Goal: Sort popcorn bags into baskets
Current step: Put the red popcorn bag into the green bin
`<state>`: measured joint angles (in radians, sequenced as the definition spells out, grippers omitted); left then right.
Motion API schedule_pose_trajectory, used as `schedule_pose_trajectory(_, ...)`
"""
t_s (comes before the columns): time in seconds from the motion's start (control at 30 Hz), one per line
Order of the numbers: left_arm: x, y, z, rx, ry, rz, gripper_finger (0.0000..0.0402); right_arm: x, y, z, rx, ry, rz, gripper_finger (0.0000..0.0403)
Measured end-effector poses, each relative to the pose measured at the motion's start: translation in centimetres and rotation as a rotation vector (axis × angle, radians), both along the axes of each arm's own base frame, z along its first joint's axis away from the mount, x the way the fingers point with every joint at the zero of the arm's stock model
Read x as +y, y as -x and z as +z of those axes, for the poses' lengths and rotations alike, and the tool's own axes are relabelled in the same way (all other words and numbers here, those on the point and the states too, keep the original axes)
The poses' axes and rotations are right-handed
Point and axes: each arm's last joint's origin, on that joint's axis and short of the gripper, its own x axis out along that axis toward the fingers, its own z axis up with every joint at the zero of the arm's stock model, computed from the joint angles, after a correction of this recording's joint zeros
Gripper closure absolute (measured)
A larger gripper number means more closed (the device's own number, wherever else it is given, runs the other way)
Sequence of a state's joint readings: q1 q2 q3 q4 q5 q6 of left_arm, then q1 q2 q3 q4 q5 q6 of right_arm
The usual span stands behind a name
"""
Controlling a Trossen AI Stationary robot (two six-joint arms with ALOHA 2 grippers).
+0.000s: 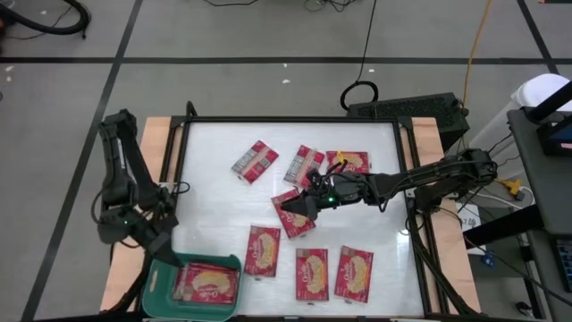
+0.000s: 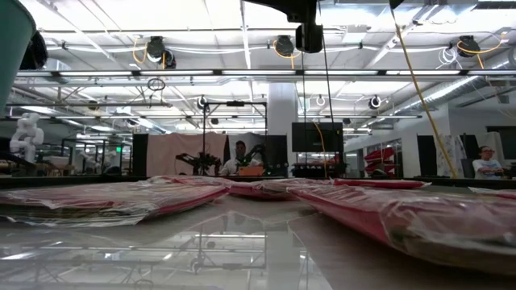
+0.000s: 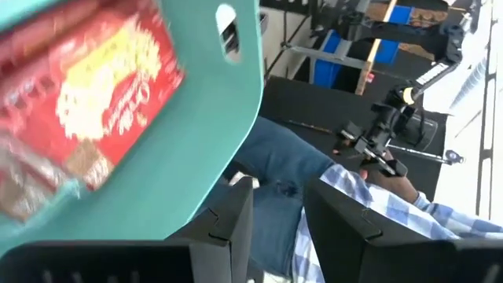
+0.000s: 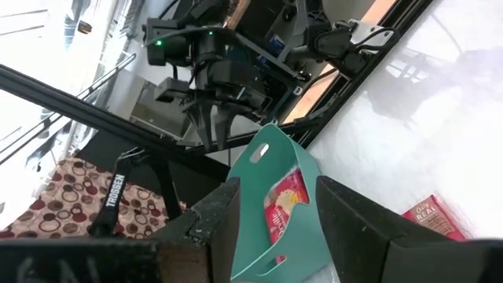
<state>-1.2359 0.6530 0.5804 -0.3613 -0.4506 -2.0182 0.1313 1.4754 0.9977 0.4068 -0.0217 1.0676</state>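
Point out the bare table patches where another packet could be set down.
Free: the strip between the table's left frame and the popcorn bags, above the basket; also the right side beneath the right tool arm. Crowded: centre and front row.

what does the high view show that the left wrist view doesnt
Only the high view shows the loose popcorn bags on the table and the right gripper over a bag mid-table. Only the left wrist view shows a person in a plaid sleeve and jeans beyond the table. Both show the teal basket with a bag inside, at the left gripper.
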Motion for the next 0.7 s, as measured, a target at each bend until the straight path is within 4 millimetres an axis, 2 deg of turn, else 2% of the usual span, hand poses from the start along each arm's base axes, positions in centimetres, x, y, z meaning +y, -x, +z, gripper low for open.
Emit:
schedule_pose_trajectory(0.27,1.6,-1.0,0.6,-0.128,-0.094,0.044,0.0284,-0.5,0.0,-0.1,0.02,-0.105,-0.105,0.0245)
schedule_pose_trajectory(0.43,2.7,-1.9,0.8,-0.203,-0.175,0.101,0.0284,-1.4,0.1,-0.2,0.141,-0.127,-0.146,0.0245)
schedule_pose_trajectory(0.6,4.0,-2.9,1.0,-0.238,-0.228,0.199,0.0284,-3.3,1.1,1.8,0.25,-0.083,-0.197,0.0245)
schedule_pose_trajectory(0.7,4.9,-3.4,0.9,-0.24,-0.268,0.26,0.0284,-4.9,2.4,2.9,0.306,-0.04,-0.22,0.0245)
